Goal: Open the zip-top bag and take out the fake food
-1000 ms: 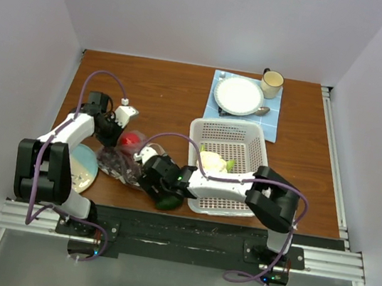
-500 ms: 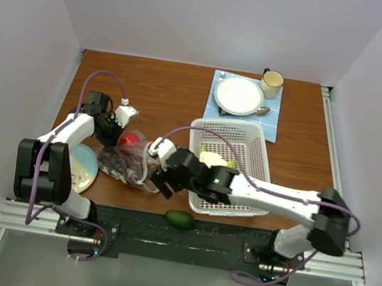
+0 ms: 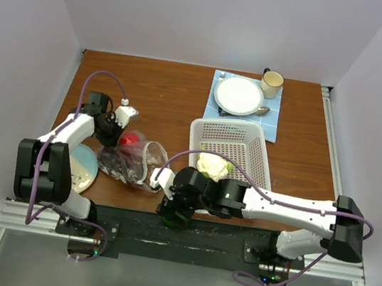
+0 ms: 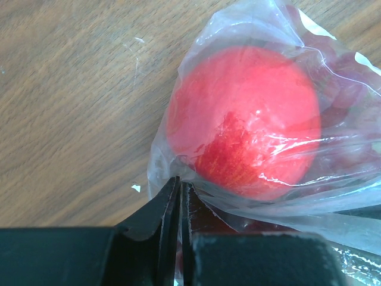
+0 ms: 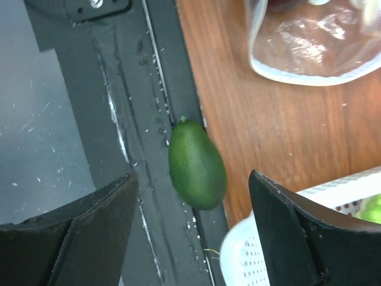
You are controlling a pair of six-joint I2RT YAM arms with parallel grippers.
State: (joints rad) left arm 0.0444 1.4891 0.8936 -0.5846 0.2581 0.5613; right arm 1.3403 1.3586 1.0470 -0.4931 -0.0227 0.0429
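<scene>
The right claw [image 5: 193,176] is spread wide, its two fingers either side of a green piece [image 5: 196,164] and touching neither end nor flank of it. That piece lies half on the table [image 5: 268,137] edge, half on the black rail [image 5: 137,89]. Its long axis runs roughly along that edge, crosswise to the line between the fingers, narrow tip pointing away from the claw's base. Beyond the right finger a corner of the white basket [image 5: 262,262] shows, and further ahead the rimmed edge of the bag [image 5: 309,47]. From above, the right arm stretches low along the near edge, right to left, its claw [image 3: 175,212] covering the green piece almost wholly; only the wrist camera shows it plainly. The left arm is folded, forearm reaching forward and rightward. Its claw [image 4: 178,185] is clenched on a corner of the bag's [image 4: 178,71] film, just beside the red fruit [image 4: 250,125] inside. The overhead view shows the bag [image 3: 130,163] lying between the claws on the table [image 3: 169,96], and a cream-white piece [image 3: 212,166] in the basket [image 3: 232,131].
</scene>
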